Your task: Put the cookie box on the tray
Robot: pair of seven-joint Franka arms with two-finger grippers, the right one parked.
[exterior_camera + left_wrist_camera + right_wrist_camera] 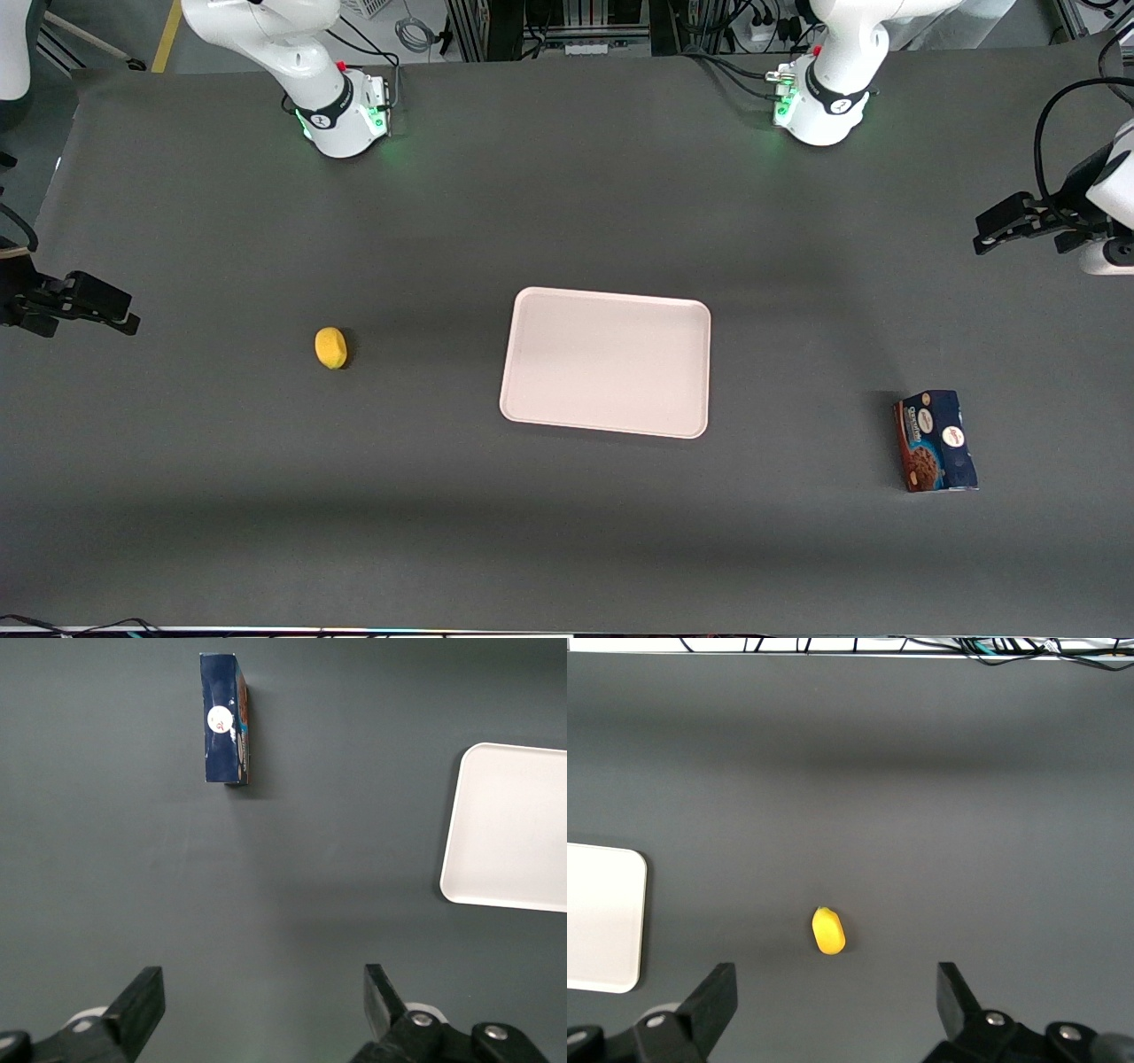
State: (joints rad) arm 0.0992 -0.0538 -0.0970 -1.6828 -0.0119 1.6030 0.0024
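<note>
while the cookie box (937,440) stands untouched on the dark bench (567,532) near the working arm's end, nearer the front camera than the tray (607,361) and well apart from it, the gripper (1019,223) hovers high at that end's edge, its fingers (142,1001) spread wide and empty. that height likely serves to take in both box and tray before descending. the tray lies bare mid-bench, ready to receive. a small yellow lump (330,347) sits toward the parked arm's end, out of the way.
</note>
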